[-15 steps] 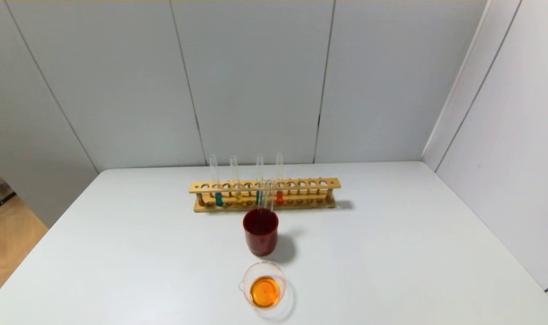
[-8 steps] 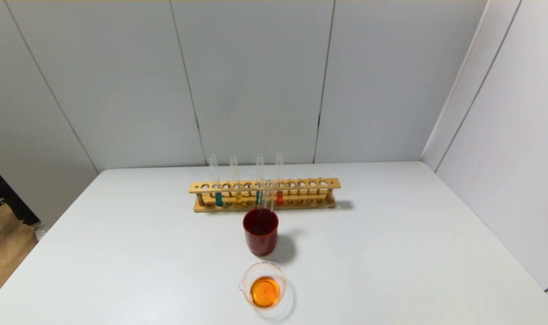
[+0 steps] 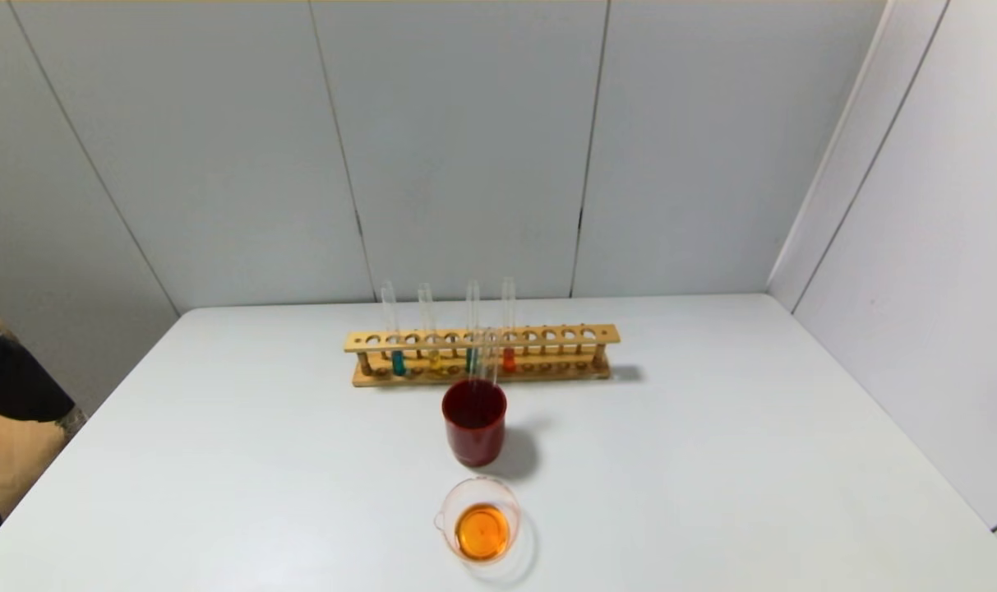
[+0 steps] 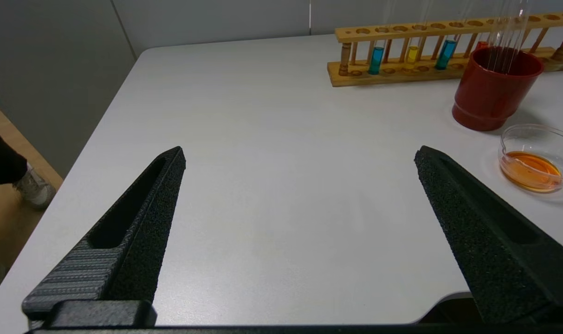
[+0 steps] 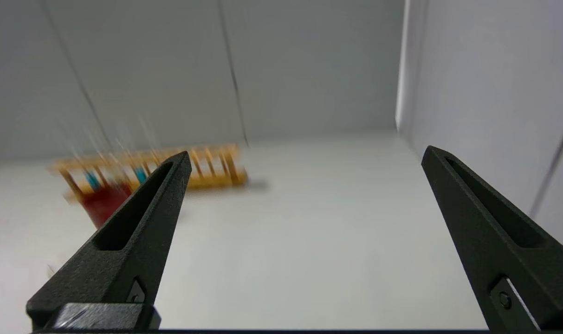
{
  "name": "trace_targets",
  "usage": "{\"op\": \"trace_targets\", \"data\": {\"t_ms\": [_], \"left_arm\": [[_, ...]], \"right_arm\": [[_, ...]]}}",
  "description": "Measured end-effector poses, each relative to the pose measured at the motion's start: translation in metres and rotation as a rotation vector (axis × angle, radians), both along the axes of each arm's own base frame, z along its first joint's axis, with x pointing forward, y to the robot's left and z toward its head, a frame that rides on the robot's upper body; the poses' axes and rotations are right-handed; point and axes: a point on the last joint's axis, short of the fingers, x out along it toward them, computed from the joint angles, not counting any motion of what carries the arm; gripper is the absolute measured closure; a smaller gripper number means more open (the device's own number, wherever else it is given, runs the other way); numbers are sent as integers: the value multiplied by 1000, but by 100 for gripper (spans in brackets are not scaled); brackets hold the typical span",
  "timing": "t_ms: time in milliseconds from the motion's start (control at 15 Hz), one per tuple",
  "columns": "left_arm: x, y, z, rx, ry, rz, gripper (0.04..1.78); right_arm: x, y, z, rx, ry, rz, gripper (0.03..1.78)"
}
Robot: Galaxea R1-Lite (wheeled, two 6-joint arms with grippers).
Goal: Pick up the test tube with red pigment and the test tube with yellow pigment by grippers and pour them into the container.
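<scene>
At the near edge of the table [image 3: 712,460], my left gripper [image 4: 300,155] hangs well above the bare white top with its jaws spread wide and nothing between them; the fingers [image 4: 137,222] touch no object. My right gripper [image 5: 304,157] is likewise released, jaws far apart and empty, hanging above the table's right side, well apart from the glassware. Neither gripper shows in the head view. Nearest me on the table stands the container [image 3: 480,520], a low clear beaker with a layer of orange liquid in its bottom; in the left wrist view it [image 4: 539,157] lies beyond and beside my left fingers, not touching them. Just behind it stands a dark-red cup [image 3: 474,432], upright, with clear empty tubes [image 3: 488,358] rising out of it. Behind the cup, a wooden rack [image 3: 482,355] runs crosswise. In it, left to right in the head view, stand a teal tube [image 3: 398,362], the yellow tube [image 3: 433,358], a second teal tube [image 3: 471,360] partly behind the cup's tubes, and the red tube [image 3: 509,359]. All four stand upright in their holes. Grey wall panels [image 3: 465,148] close off the back and right. At the far left edge, off the table, part of a person in dark clothing [image 3: 13,382] is in view.
</scene>
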Motion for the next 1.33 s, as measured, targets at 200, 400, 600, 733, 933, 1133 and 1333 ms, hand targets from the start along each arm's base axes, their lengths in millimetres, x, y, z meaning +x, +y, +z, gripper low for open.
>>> {"op": "trace_targets", "data": {"t_ms": [200, 400, 600, 733, 933, 1133, 1333], "left_arm": [[0, 0, 0, 0, 0, 0, 7], [0, 0, 0, 0, 0, 0, 7], [0, 0, 0, 0, 0, 0, 7], [0, 0, 0, 0, 0, 0, 7], [0, 0, 0, 0, 0, 0, 7], [0, 0, 0, 0, 0, 0, 7], [0, 0, 0, 0, 0, -1, 7]], "right_arm": [[-18, 3, 27, -38, -166, 111, 7], [-13, 3, 22, -44, -143, 133, 7], [-9, 3, 16, -52, -131, 127, 7], [3, 3, 0, -89, -86, 113, 7], [25, 3, -37, -141, -10, 96, 7], [32, 2, -54, -153, 39, 35, 7], [36, -1, -72, -190, 207, -68, 7]]}}
